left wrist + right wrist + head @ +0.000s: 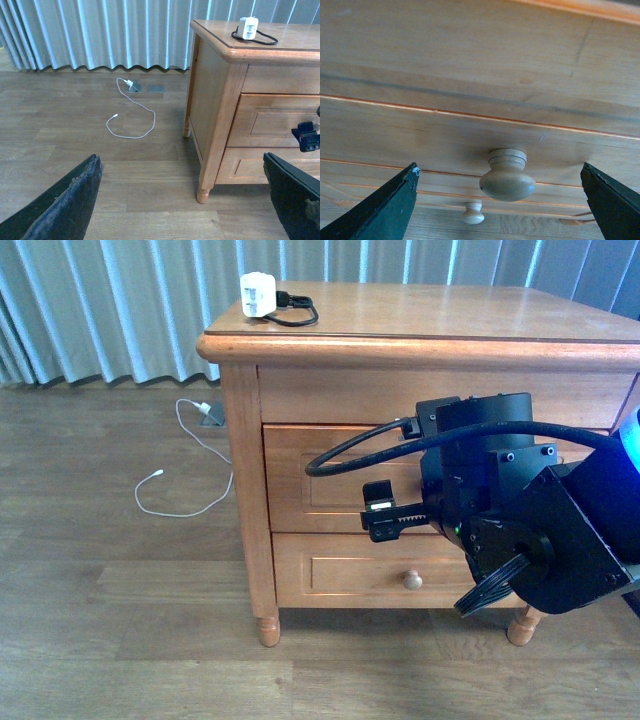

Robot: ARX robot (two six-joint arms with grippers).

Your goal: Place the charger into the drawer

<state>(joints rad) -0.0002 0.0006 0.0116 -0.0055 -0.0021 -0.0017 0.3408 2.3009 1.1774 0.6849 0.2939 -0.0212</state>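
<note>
The charger (258,293), a white cube with a short black cable, lies on the nightstand's top near its left front corner; it also shows in the left wrist view (248,27). The drawer (320,480) is shut. My right gripper (385,508) hovers just in front of its panel, open. In the right wrist view the drawer's round knob (507,177) sits between the spread fingers of the right gripper (499,169), touching neither. My left gripper (182,200) hangs open above the floor, left of the nightstand, holding nothing.
A like drawer with its own knob (412,580) sits beneath the upper one. A long thin white cable (175,480) lies on the wooden floor left of the nightstand, leading to a floor socket (156,88). Pleated curtains (120,310) hang behind.
</note>
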